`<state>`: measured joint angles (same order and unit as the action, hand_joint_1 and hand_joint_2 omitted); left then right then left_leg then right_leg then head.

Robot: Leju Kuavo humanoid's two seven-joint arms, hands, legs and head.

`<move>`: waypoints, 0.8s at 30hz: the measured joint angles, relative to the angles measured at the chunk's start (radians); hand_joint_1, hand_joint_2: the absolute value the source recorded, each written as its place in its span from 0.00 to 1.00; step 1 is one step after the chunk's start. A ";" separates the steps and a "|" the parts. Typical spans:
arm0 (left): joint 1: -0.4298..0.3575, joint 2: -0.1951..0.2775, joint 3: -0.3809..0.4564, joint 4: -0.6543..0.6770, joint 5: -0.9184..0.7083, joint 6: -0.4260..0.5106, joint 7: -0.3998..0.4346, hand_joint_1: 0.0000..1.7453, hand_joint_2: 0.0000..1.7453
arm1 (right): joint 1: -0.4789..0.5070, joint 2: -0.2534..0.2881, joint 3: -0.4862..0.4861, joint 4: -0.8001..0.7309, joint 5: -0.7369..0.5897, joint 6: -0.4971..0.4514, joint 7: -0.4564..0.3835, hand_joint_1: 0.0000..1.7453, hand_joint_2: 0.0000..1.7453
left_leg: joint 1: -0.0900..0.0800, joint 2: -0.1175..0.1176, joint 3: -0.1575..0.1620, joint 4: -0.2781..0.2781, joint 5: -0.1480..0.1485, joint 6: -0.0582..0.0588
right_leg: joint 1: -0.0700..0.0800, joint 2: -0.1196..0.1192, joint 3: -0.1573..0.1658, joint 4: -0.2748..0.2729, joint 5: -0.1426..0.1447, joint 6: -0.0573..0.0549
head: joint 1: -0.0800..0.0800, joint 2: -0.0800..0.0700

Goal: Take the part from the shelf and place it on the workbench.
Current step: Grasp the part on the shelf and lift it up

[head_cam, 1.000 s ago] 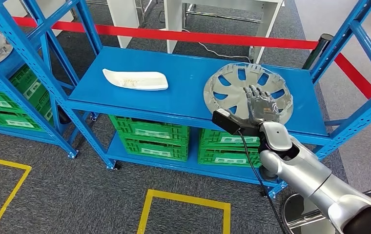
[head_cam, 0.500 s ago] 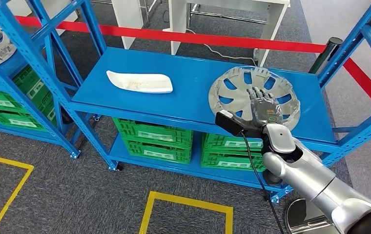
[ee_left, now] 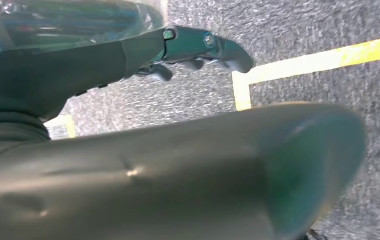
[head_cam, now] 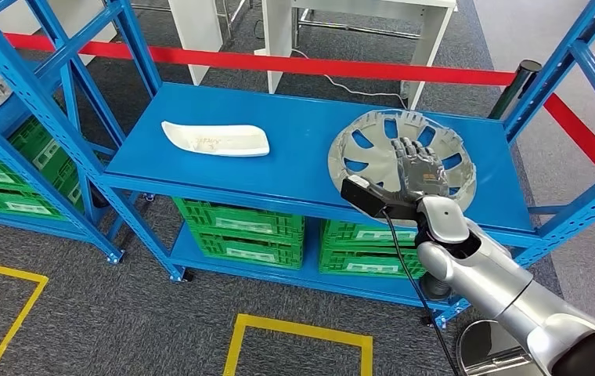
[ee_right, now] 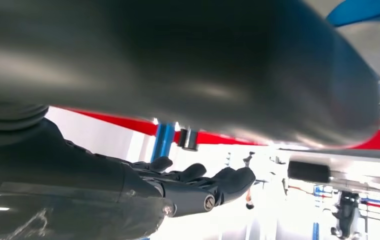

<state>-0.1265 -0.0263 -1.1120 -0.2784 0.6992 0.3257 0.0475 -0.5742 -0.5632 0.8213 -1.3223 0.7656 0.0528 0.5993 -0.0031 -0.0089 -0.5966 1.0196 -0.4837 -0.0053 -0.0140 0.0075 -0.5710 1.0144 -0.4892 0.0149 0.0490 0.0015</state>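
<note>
Reaching over the blue shelf (head_cam: 294,168), my right hand (head_cam: 418,168) hovers fingers-spread, holding nothing, directly above the silver hubcap part (head_cam: 365,145). White tray (head_cam: 214,139) sits well off to its left. Left hand (ee_left: 198,47) hangs over carpet, fingers loosely extended, empty.

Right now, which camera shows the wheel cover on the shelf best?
The head view: the silver wheel cover lies whole on the blue shelf, with the right hand above it. Neither wrist view lets me make it out.
</note>
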 joint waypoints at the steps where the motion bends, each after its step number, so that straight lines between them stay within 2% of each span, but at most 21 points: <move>1: 0.000 0.000 0.000 0.000 0.000 0.000 0.000 0.00 0.00 | 0.000 0.000 0.000 0.000 0.000 0.000 0.000 0.00 0.00 | 0.000 0.000 0.001 -0.005 -0.001 0.005 | -0.001 0.000 0.001 -0.003 0.000 0.006 | 0.000 0.000; 3: 0.000 -0.001 0.000 0.000 0.000 0.000 0.000 0.00 0.00 | -0.002 0.000 -0.002 0.000 0.000 0.000 0.000 0.00 0.00 | 0.004 0.000 0.006 -0.013 0.002 0.016 | -0.003 -0.002 -0.005 0.012 -0.014 0.017 | 0.002 0.000; 4: 0.000 -0.001 0.000 0.000 0.000 0.000 0.000 0.00 0.00 | -0.003 0.000 -0.003 0.000 0.000 0.000 0.000 0.00 0.00 | 0.007 0.000 0.008 -0.017 0.003 0.021 | -0.003 -0.002 -0.021 0.046 -0.034 0.021 | 0.004 0.000; 7: 0.000 -0.002 0.000 0.000 0.000 0.000 0.000 0.00 0.00 | 0.000 0.000 -0.004 0.000 0.000 0.001 0.000 0.00 0.00 | 0.008 0.000 0.010 -0.018 0.000 0.028 | -0.004 -0.003 -0.121 0.233 -0.109 0.029 | 0.010 0.000; 8: 0.001 -0.002 0.000 0.000 0.000 0.000 0.000 0.00 0.00 | 0.002 0.000 -0.003 0.000 0.000 0.001 0.000 0.00 0.00 | 0.008 0.000 0.011 -0.018 -0.002 0.029 | -0.004 -0.003 -0.145 0.271 -0.112 0.031 | 0.010 0.000; 9: 0.001 -0.002 0.000 0.000 0.000 0.000 0.000 0.00 0.00 | 0.004 0.000 -0.003 0.000 0.000 0.001 0.000 0.00 0.00 | 0.008 0.000 0.014 -0.018 -0.004 0.028 | -0.004 -0.003 -0.153 0.271 -0.094 0.031 | 0.011 0.000; 10: 0.001 -0.002 0.000 0.000 0.000 0.000 0.000 0.00 0.00 | 0.004 0.000 -0.003 0.000 0.000 0.001 0.000 0.00 0.00 | 0.008 -0.001 0.018 -0.017 -0.008 0.027 | -0.004 -0.003 -0.141 0.234 -0.058 0.030 | 0.012 0.000; 11: 0.001 -0.002 0.000 0.000 0.001 0.000 0.000 0.00 0.00 | 0.003 0.000 -0.004 0.000 0.000 0.001 0.000 0.00 0.00 | 0.008 -0.001 0.023 -0.015 -0.013 0.024 | -0.004 -0.003 -0.116 0.168 -0.013 0.028 | 0.013 0.000; 12: 0.001 -0.002 0.000 0.000 0.001 0.000 0.000 0.00 0.00 | 0.002 0.000 -0.004 0.000 0.000 0.001 0.000 0.00 0.00 | 0.007 -0.002 0.026 -0.013 -0.018 0.020 | -0.003 -0.004 -0.088 0.104 0.019 0.025 | 0.014 0.000; 13: 0.001 -0.002 0.000 0.000 0.001 0.000 0.000 0.00 0.00 | 0.000 0.000 -0.005 0.000 0.000 0.002 0.000 0.00 0.00 | 0.006 -0.002 0.028 -0.011 -0.022 0.015 | -0.002 -0.003 -0.066 0.051 0.037 0.020 | 0.015 0.000; 14: 0.001 -0.002 0.000 0.000 0.001 0.000 0.000 0.00 0.00 | -0.001 0.000 -0.005 0.000 0.000 0.002 0.000 0.00 0.00 | 0.004 -0.002 0.028 -0.008 -0.025 0.010 | -0.001 -0.002 -0.053 0.020 0.042 0.015 | 0.015 0.000; 17: 0.000 -0.003 0.000 0.000 0.002 0.000 0.000 0.00 0.00 | -0.001 0.001 -0.006 0.000 0.000 0.002 0.000 0.00 0.00 | 0.004 -0.001 0.030 -0.009 -0.033 -0.007 | 0.001 0.000 -0.045 0.007 0.032 -0.004 | 0.013 0.000; 19: -0.001 -0.003 0.000 0.000 0.002 0.000 -0.001 0.00 0.00 | -0.003 0.001 -0.006 0.000 0.000 0.002 0.000 0.00 0.00 | 0.005 0.000 0.019 0.027 -0.059 -0.018 | -0.004 -0.002 -0.035 0.002 0.029 -0.015 | 0.009 0.000; 20: -0.002 -0.003 0.000 0.000 0.002 0.000 -0.001 0.00 0.00 | -0.004 0.001 -0.006 0.000 0.000 0.002 0.000 0.00 0.00 | 0.007 0.000 -0.002 0.075 -0.084 -0.024 | -0.005 -0.003 -0.030 0.000 0.027 -0.020 | 0.006 0.000; 22: -0.001 -0.003 0.000 0.000 0.002 0.000 -0.001 0.00 0.00 | -0.004 0.002 -0.005 0.000 0.000 0.002 0.000 0.00 0.00 | 0.010 0.000 -0.069 0.208 -0.134 -0.030 | -0.004 -0.005 -0.024 0.000 0.022 -0.026 | 0.000 0.000; 23: 0.000 -0.003 0.000 0.000 0.002 0.000 0.000 0.00 0.00 | -0.003 0.003 -0.004 0.000 0.000 0.002 0.000 0.00 0.00 | 0.011 0.000 -0.098 0.254 -0.142 -0.031 | -0.003 -0.005 -0.022 0.000 0.020 -0.027 | 0.000 0.000; 24: 0.001 -0.003 0.000 0.000 0.002 0.000 0.000 0.00 0.00 | -0.002 0.004 -0.004 0.000 0.000 0.002 0.000 0.00 0.00 | 0.011 0.000 -0.111 0.267 -0.131 -0.030 | -0.003 -0.004 -0.020 0.000 0.018 -0.026 | 0.000 0.000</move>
<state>-0.1257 -0.0290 -1.1116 -0.2785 0.7008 0.3255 0.0473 -0.5761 -0.5596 0.8170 -1.3218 0.7656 0.0553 0.5992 0.0074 -0.0087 -0.7078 1.2862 -0.6145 -0.0355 -0.0168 0.0035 -0.5908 1.0146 -0.4710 -0.0114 0.0485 0.0015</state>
